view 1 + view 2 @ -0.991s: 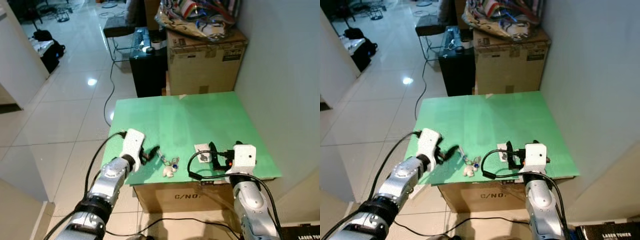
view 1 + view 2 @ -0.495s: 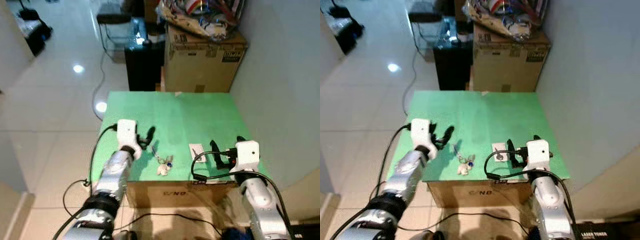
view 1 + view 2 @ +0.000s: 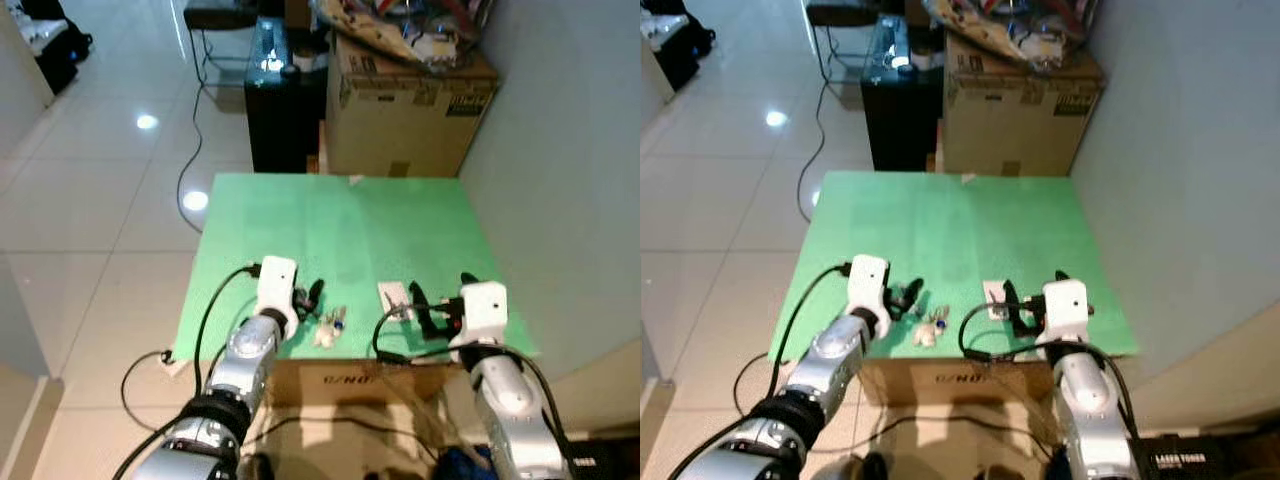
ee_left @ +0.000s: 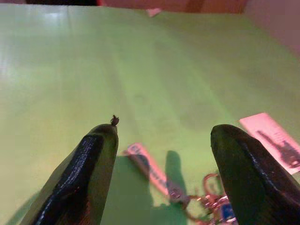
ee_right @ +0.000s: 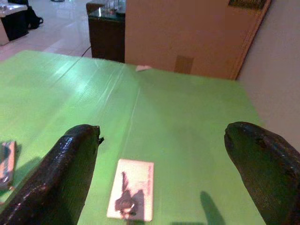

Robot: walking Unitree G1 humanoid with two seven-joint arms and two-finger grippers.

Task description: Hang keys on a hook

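Observation:
The keys [image 3: 328, 327], a small bunch with a flat strap [image 4: 146, 168] and a pale fob, lie on the green table top [image 3: 340, 220] near its front edge. My left gripper [image 3: 309, 296] is open just left of them, well above the table; in the left wrist view the strap and rings [image 4: 209, 205] lie ahead between its fingers [image 4: 96, 164]. A white card with a small metal hook [image 3: 395, 296] lies flat to the right of the keys. My right gripper [image 3: 438, 300] is open beside that card [image 5: 131, 195].
The green top sits on a cardboard box. Behind it stand a large cardboard box [image 3: 410, 110] heaped with clutter and a black cabinet [image 3: 285, 110]. A grey wall [image 3: 560, 160] runs along the right. A cable [image 3: 190, 170] trails over the tiled floor on the left.
The camera has shifted. My left gripper has moved right and forward, closer to the keys. The right gripper stays by the hook card.

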